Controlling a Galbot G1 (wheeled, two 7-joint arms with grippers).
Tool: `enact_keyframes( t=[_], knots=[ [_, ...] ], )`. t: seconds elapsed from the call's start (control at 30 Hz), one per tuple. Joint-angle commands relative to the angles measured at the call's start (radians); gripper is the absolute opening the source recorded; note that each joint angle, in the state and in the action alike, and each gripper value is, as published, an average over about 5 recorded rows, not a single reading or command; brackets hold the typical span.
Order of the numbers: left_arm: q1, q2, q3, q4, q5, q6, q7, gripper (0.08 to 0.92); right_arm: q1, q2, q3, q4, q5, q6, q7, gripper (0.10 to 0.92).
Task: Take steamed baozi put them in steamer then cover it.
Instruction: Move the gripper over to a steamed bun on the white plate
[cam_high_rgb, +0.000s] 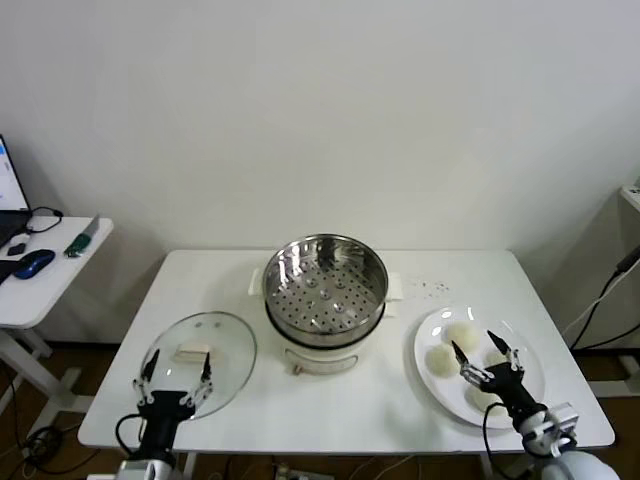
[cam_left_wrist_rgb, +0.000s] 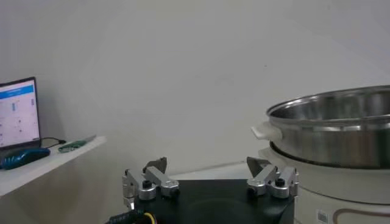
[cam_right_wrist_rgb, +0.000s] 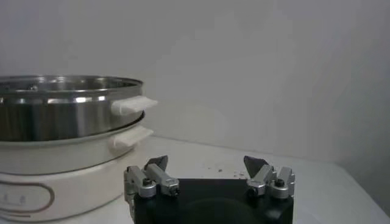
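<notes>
Head view: steamer (cam_high_rgb: 324, 288) uncovered at table (cam_high_rgb: 350, 400) middle to receive steamed baozi (cam_high_rgb: 441, 361) from plate (cam_high_rgb: 425, 335) under spread right gripper (cam_high_rgb: 486, 358); cover (cam_high_rgb: 200, 352) aside, below spread left gripper (cam_high_rgb: 174, 379), for closing later.

A: White table (cam_high_rgb: 340, 405), what sits on it?
B: Steamer (cam_high_rgb: 324, 283) on its pot base at centre, toward the back edge. Glass cover (cam_high_rgb: 200, 360) near front-left corner. White plate (cam_high_rgb: 527, 392) near front-right corner.
</notes>
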Motion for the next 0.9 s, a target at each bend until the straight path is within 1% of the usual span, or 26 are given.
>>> enact_keyframes(
  t=[0.03, 0.07, 0.17, 0.27, 0.37, 0.47, 0.57, 0.73, 0.9],
  knots=[
    [0.004, 0.012, 0.003, -0.004, 0.000, -0.002, -0.001, 0.823, 0.164, -0.232, -0.015, -0.101, -0.114, -0.046, -0.288, 0.823],
    [0.005, 0.012, 0.004, -0.005, 0.000, -0.003, -0.001, 0.823, 0.185, -0.258, -0.026, -0.118, -0.127, -0.048, -0.328, 0.823],
    [0.009, 0.017, 0.006, -0.007, 0.001, -0.004, -0.001, 0.823, 0.329, -0.405, -0.115, -0.216, -0.198, -0.065, -0.542, 0.823],
    [0.014, 0.021, 0.007, -0.011, 0.000, -0.005, -0.001, 0.823, 0.475, -0.521, -0.231, -0.311, -0.278, -0.081, -0.706, 0.823],
    [0.019, 0.026, 0.006, -0.012, -0.001, -0.008, -0.001, 0.823, 0.579, -0.587, -0.330, -0.364, -0.353, -0.081, -0.802, 0.823],
    [0.019, 0.036, 0.006, -0.009, -0.003, -0.007, 0.000, 0.823, 0.708, -0.629, -0.459, -0.402, -0.398, -0.075, -0.863, 0.823],
    [0.010, 0.046, 0.008, -0.003, -0.004, -0.003, 0.000, 0.823, 0.884, -0.637, -0.627, -0.443, -0.434, -0.067, -0.899, 0.823],
    [0.003, 0.049, 0.011, 0.001, -0.005, 0.000, -0.001, 0.823, 1.230, -0.593, -0.995, -0.518, -0.460, -0.065, -0.931, 0.823],
    [0.010, 0.053, 0.005, 0.007, -0.008, -0.002, -0.001, 0.823, 1.468, -0.514, -1.303, -0.589, -0.449, -0.086, -0.934, 0.823]
  ],
)
